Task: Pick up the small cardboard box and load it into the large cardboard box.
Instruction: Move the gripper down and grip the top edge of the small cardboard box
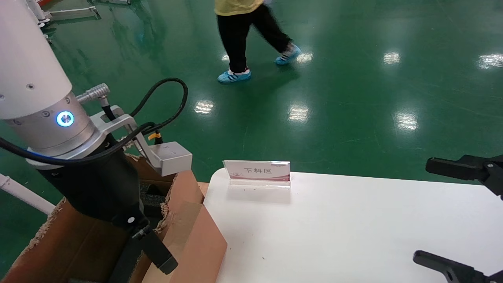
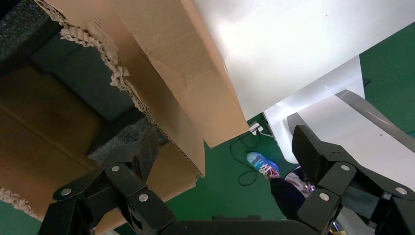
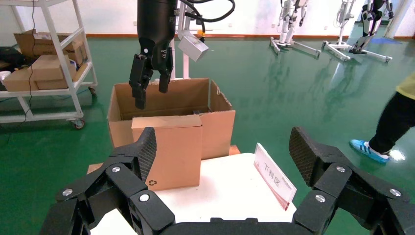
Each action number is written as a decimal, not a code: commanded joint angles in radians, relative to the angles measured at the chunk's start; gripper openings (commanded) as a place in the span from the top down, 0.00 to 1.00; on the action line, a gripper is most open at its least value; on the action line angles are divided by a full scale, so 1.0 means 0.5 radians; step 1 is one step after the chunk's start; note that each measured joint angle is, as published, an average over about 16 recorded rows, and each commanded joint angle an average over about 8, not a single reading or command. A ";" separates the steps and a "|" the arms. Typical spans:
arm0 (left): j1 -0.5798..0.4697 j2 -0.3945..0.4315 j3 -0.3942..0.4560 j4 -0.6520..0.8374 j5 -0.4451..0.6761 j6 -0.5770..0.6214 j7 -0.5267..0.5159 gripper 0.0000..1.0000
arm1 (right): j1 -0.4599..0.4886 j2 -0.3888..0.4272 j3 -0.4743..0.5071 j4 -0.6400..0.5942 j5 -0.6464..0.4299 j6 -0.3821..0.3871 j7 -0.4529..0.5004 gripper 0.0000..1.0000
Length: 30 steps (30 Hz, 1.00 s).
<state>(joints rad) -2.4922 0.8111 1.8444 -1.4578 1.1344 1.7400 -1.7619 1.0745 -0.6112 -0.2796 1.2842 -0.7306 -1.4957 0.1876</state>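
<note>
We are hanging our left gripper (image 3: 149,83), spread and empty, above the large cardboard box (image 3: 218,125). The small cardboard box (image 3: 169,152) is leaning against its outer wall, not inside. Our right gripper (image 1: 459,220) is waiting spread over the bench (image 1: 353,236).

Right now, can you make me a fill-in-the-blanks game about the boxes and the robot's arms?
1. The small box stands on the white ____.
2. The left gripper hangs over the big box with its fingers ____.
3. The right gripper, also open, holds ____.
4. The person walking past wears ____ shoes.

Missing words: table; open; nothing; blue.
</note>
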 commanded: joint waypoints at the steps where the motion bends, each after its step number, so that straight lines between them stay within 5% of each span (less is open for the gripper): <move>1: -0.006 0.005 0.008 0.000 -0.009 0.000 -0.002 0.00 | 0.000 0.000 0.000 0.000 0.000 0.000 0.000 0.00; 15: 0.022 0.013 0.030 0.010 0.000 -0.032 0.007 0.00 | 0.000 0.000 0.000 0.000 0.000 0.000 0.000 0.00; 30: 0.549 0.074 0.131 0.268 0.345 -0.462 0.198 0.00 | 0.000 0.000 0.000 0.000 0.000 0.000 0.000 0.00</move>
<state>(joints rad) -2.2277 0.8472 1.9072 -1.3280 1.3009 1.5158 -1.6662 1.0743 -0.6111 -0.2795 1.2840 -0.7305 -1.4954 0.1876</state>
